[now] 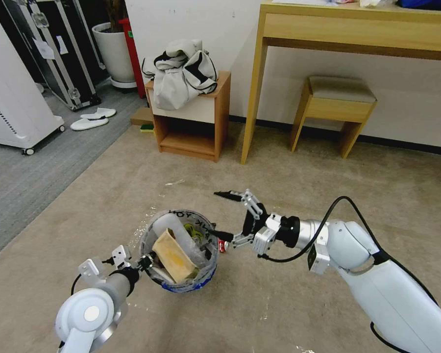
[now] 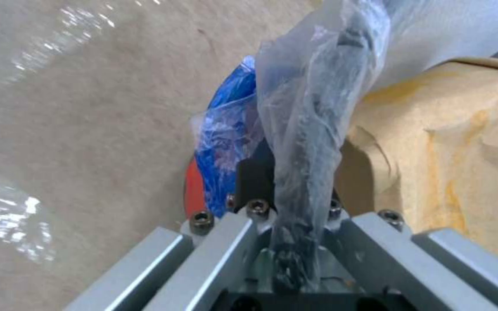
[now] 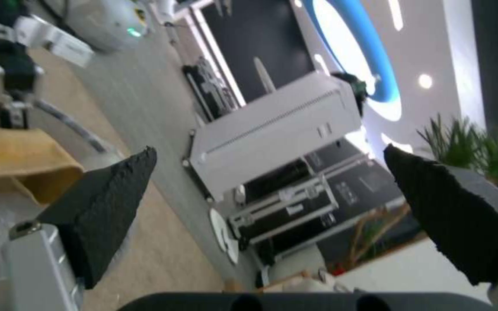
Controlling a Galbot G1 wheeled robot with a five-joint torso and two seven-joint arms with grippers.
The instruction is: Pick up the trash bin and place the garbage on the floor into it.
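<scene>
My left gripper is shut on the near rim of the trash bin, a round red bin with a blue band and a clear lettered bag. Up close, the left gripper pinches the bagged rim. Inside the bin lie a brown cardboard scrap, a white slipper and crumpled clear plastic. My right gripper hangs open and empty at the bin's right side, over its rim. A red soda can lies on the beige carpet against the bin, under the lower right finger. The right wrist view shows black pads spread wide.
A small clear scrap lies on the carpet beyond the bin. Behind stand a wooden nightstand with a grey bag, a desk and a stool. White slippers and a white wheeled cabinet are on the grey flooring at left.
</scene>
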